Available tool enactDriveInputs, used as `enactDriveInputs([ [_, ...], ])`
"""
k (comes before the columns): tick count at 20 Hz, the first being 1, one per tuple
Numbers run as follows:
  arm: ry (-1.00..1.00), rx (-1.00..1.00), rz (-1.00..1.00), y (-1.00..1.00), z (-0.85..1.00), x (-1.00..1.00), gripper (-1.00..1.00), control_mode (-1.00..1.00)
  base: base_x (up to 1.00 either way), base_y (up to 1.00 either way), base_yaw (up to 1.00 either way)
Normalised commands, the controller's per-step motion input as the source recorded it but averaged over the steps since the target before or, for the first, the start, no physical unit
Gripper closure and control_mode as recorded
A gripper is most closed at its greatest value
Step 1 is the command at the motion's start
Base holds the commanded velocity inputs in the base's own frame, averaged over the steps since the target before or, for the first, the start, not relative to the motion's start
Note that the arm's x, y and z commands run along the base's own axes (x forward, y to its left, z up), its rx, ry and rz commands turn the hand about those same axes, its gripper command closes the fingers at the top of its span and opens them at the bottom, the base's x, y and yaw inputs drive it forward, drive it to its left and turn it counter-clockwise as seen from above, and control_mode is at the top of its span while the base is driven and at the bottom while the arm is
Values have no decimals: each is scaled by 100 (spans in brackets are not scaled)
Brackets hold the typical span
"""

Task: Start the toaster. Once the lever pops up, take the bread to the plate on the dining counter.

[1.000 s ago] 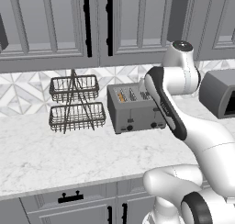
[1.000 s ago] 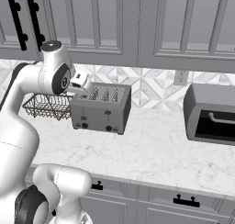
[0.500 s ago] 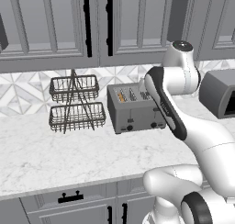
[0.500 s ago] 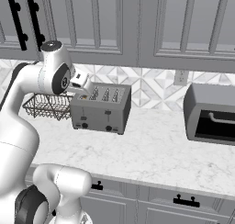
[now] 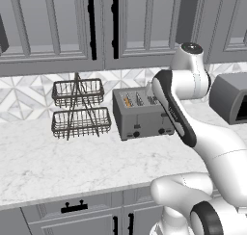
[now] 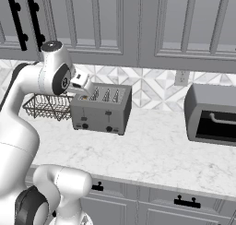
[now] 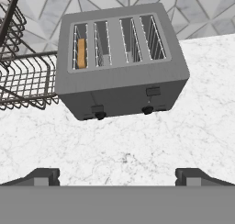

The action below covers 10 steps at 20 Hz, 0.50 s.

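Tool (image 7: 117, 175) fingers spread wide, empty, above the tabletop (image 7: 137, 140) before the toaster (image 7: 121, 64); bread (image 7: 81, 53) stands in its leftmost of 4 slots. From the left, the toaster (image 5: 142, 112) looks heavy and stiff. Bread seems light, crumbly: pinch its flat faces gently.

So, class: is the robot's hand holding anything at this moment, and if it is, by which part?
Nothing is held. The hand is open above the counter, short of the toaster; the bread sits in the toaster's end slot.
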Motion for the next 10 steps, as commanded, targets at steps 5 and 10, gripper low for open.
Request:
enactDriveInputs([
  [5,0,0,0,0,0,0,-100,-100,0,0,0],
  [10,0,0,0,0,0,0,-100,-100,0,0,0],
])
